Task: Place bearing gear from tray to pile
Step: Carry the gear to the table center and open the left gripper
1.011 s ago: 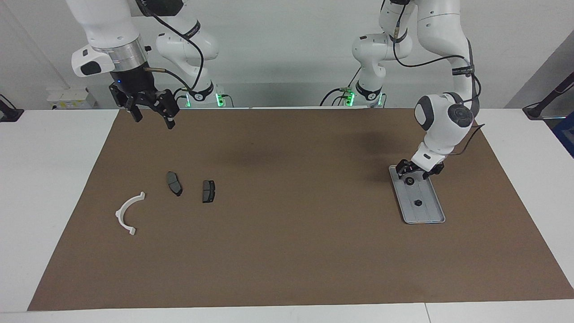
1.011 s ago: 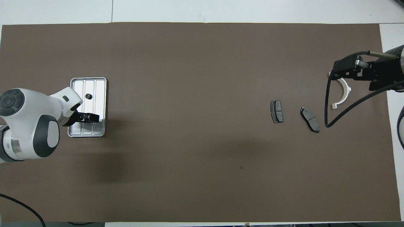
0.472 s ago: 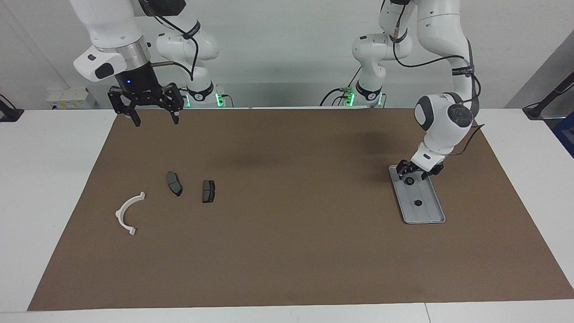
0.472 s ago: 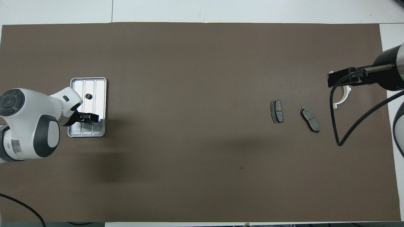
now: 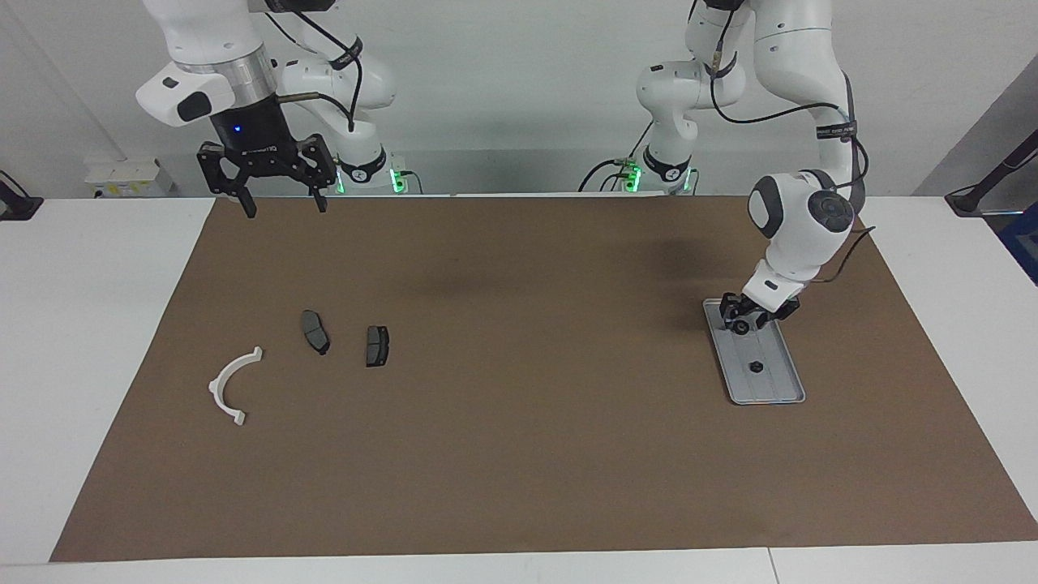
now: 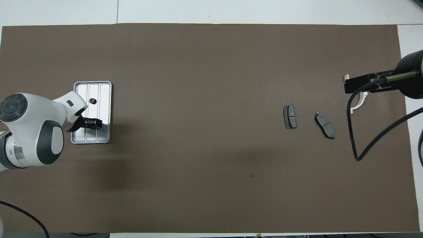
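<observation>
Two small dark round bearing gears sit on the flat silver-grey ribbed metal tray (image 5: 782,381), at the left arm's end of the brown table mat (image 5: 519,454). One gear (image 5: 740,327) lies right at the tips of the left gripper (image 5: 748,319), which is down in the tray end nearer the robots; the gear sits low between the two fingers. Being round, it has no long axis to line up with, while the tray's length runs away from the fingers toward the second gear (image 5: 754,366), which lies free just past them. The fingers stand partway closed on either side of the first gear; I cannot tell whether they are pressing on it. The left arm is plainly the nearer one. The pile lies well apart from these fingers, toward the right arm's end: a white semicircular plastic bracket (image 5: 227,386) and two dark grey brake-pad-shaped pieces (image 5: 315,332) (image 5: 377,346). The right gripper (image 5: 284,209) waits raised over the mat's edge at that end, fingers spread wide and empty. Compared with a second ago, the left gripper's fingers have drawn closer together around the gear, and the right gripper has lifted and turned square.
</observation>
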`<state>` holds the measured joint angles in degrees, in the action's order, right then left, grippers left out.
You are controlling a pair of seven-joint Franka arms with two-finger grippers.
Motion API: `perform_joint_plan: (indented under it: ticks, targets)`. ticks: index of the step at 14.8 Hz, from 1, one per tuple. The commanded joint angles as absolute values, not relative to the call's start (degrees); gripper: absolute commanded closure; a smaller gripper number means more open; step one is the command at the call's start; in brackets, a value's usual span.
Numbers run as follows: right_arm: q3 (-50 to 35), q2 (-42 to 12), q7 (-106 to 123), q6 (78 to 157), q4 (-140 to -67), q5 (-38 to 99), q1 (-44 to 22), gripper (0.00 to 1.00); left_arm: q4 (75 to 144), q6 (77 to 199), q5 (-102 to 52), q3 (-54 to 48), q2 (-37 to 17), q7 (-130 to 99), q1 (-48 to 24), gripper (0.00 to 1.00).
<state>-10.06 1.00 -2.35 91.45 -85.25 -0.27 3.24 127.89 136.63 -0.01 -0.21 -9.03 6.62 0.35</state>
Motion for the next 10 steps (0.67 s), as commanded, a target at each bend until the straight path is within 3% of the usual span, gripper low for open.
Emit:
perform_joint_plan:
  ticks: [1, 3, 8, 10]
  targets:
    - [-10.28, 2.28, 0.78, 90.35, -86.31, 1.23, 3.78, 0.0, 128.67, 138.69, -0.7, -0.09, -9.23, 6.77, 0.18, 0.35]
    - [-10.28, 2.46, 1.67, 89.22, -86.4, 1.23, 3.78, 0.0, 128.67, 138.69, -0.7, -0.09, -9.23, 6.77, 0.18, 0.45]
    - [-10.28, 4.21, 1.14, 89.91, -89.81, 1.23, 2.73, 0.0, 128.67, 138.52, -0.79, -0.09, -9.23, 6.68, 0.18, 0.91]
    - [-10.28, 4.83, 1.14, 92.36, -92.27, 1.23, 2.11, 0.0, 128.24, 138.08, -0.79, -0.09, -9.23, 5.98, 0.18, 0.97]
